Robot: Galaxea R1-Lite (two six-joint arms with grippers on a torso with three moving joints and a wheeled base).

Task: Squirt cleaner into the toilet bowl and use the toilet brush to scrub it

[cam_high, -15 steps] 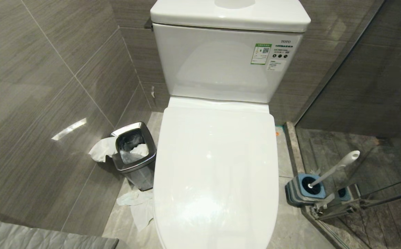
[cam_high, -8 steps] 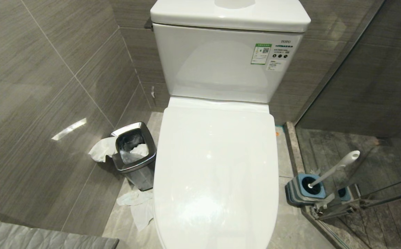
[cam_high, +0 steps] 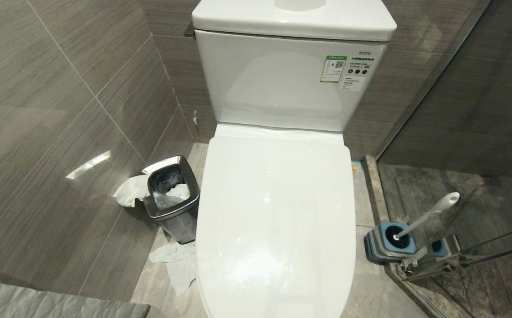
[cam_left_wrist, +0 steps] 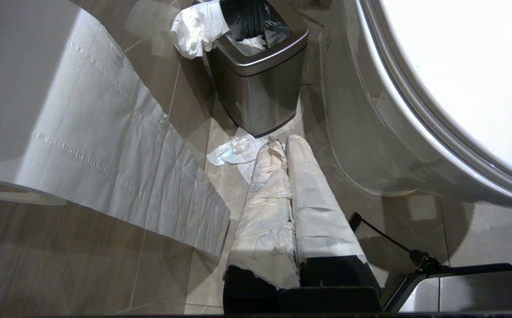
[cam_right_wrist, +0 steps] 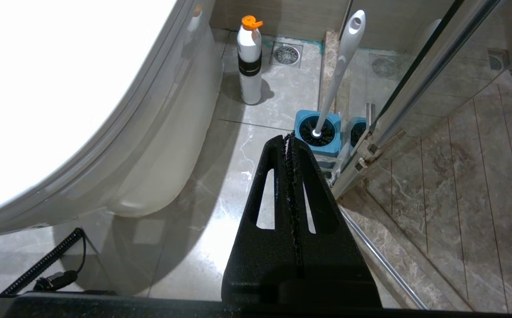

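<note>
Toilet bowl (cam_high: pixel 276 221): centre of head view, lid down flat over seat, basin hidden; tank behind with green-white sticker (cam_high: pixel 333 68) on front, upper right.
Cleaner: none visible on porcelain; white bottle (cam_right_wrist: pixel 250 62) with orange cap and black band upright on floor tiles beside toilet base, robot's right side, near a floor drain (cam_right_wrist: pixel 286 54).
Toilet brush (cam_high: pixel 428 215): white handle leaning out of blue-and-grey holder (cam_high: pixel 388 243), on floor right of toilet, against glass shower partition (cam_high: pixel 459 132); handle end with hole uppermost.
Left gripper (cam_left_wrist: pixel 284 143): low beside toilet's left flank, fingers wrapped in white material, pressed together, holding nothing; pointing toward waste bin.
Right gripper (cam_right_wrist: pixel 288 138): low beside toilet's right flank, black fingers closed tip to tip, empty; tips near holder, not touching.
Waste bin (cam_high: pixel 171 198): square steel, left of toilet, black liner, crumpled tissue inside and over rim.
Floor litter: tissue pieces (cam_high: pixel 176 263) in front of bin.
Paper roll (cam_left_wrist: pixel 39 110): large in left wrist view, perforated sheet hanging loose.
</note>
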